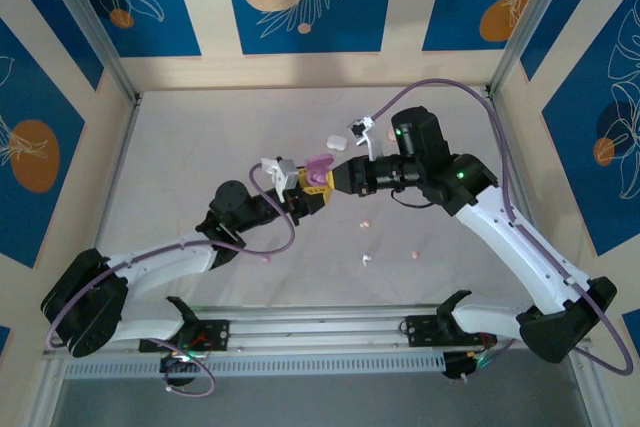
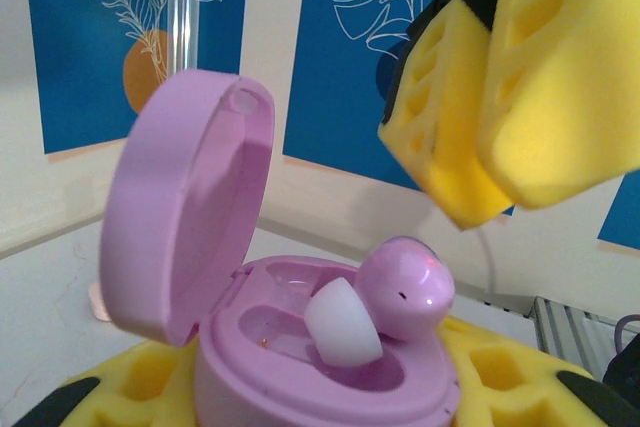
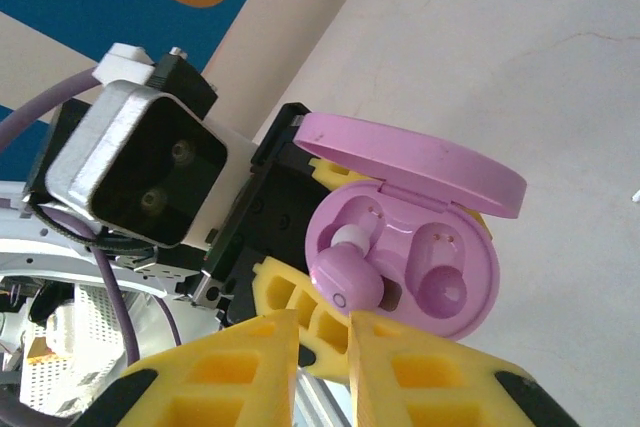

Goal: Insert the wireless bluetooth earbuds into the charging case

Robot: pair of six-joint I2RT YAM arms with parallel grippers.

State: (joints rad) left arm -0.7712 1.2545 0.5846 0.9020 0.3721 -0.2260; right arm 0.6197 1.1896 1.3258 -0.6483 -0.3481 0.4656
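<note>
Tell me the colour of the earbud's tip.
White tip on a pale purple earbud in the case; left wrist view shows it best.

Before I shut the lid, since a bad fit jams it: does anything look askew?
Yes: the purple earbud lies tilted across one socket of the open purple case, its body riding above the rim, not seated.

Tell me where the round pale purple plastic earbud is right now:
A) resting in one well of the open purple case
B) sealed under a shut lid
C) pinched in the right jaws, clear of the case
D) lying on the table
A: the round pale purple plastic earbud rests tilted in one well of the open pale purple pebble-shaped plastic charging case, its white tip exposed, while the second well is empty.
</note>
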